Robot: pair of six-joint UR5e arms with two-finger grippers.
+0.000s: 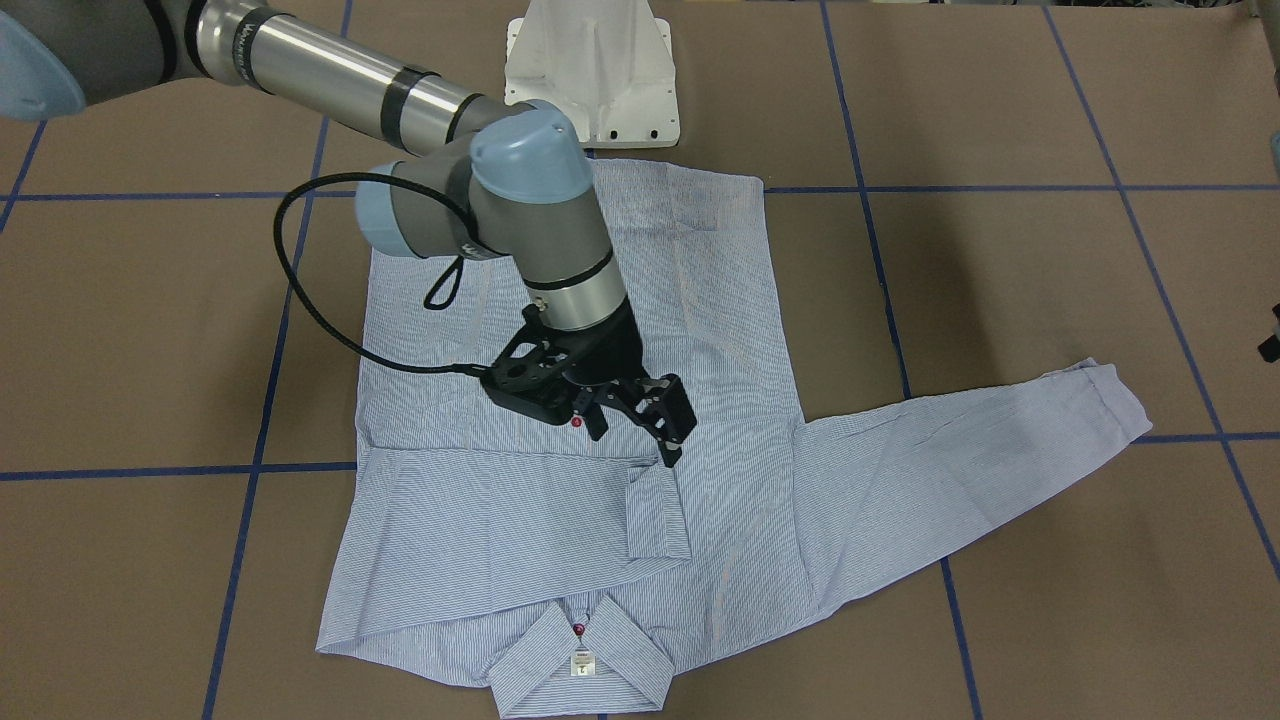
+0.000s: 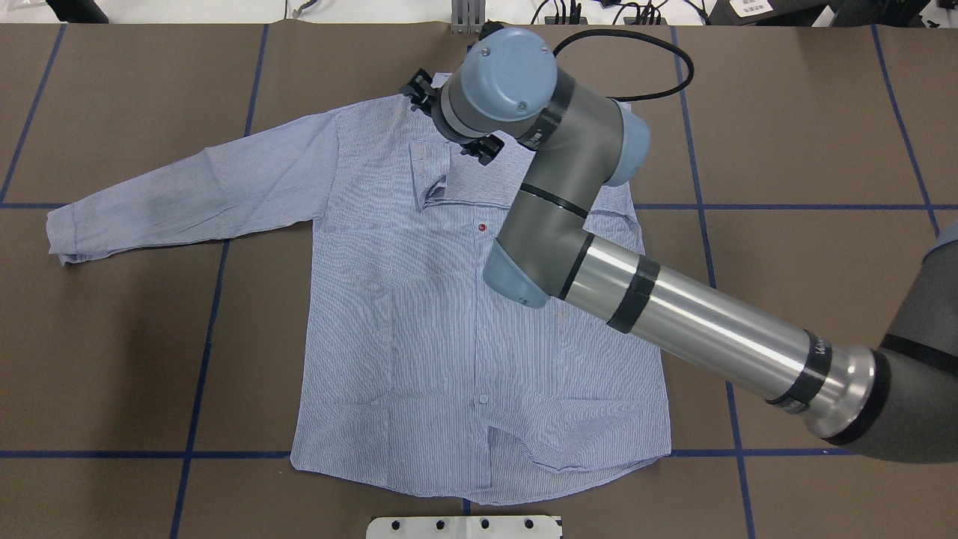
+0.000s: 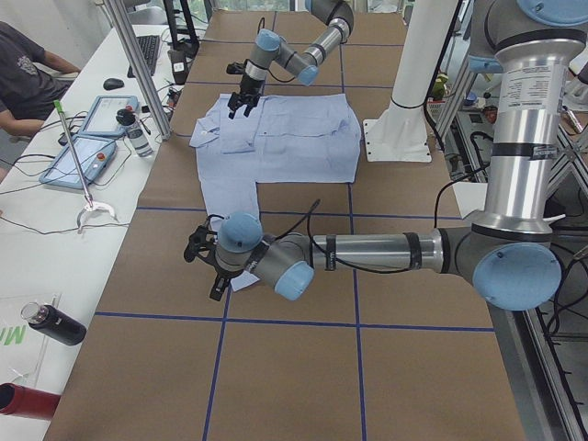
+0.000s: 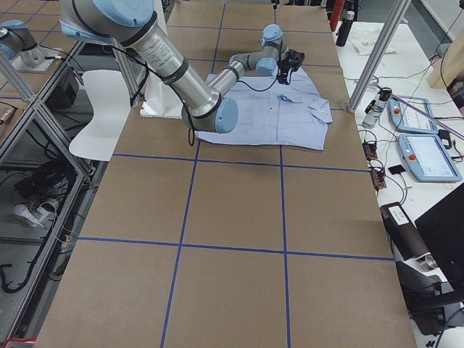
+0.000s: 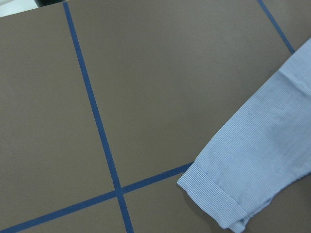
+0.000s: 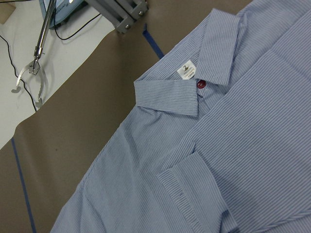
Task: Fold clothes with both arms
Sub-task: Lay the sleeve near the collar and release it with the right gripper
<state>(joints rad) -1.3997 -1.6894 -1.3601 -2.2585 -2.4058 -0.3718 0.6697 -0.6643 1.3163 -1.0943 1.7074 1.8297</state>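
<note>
The striped shirt [image 1: 730,330] lies flat, front up, its collar [image 1: 580,665] toward the operators' side. One sleeve is folded across the chest, its cuff [image 1: 660,515] near the placket. The other sleeve lies stretched out, ending in a cuff [image 1: 1115,400]. My right gripper [image 1: 632,432] hovers open and empty well above the chest, beside the folded cuff. In the overhead view its wrist hides most of it [image 2: 449,112]. My left gripper [image 3: 204,268] is over the stretched sleeve's cuff [image 5: 218,199]. It is open.
The white pedestal base [image 1: 590,70] stands just behind the shirt's hem. Blue tape lines [image 2: 202,329] grid the brown table. An operators' bench with tablets and a bottle [image 3: 138,138] runs past the collar side, behind an aluminium post [image 3: 138,64].
</note>
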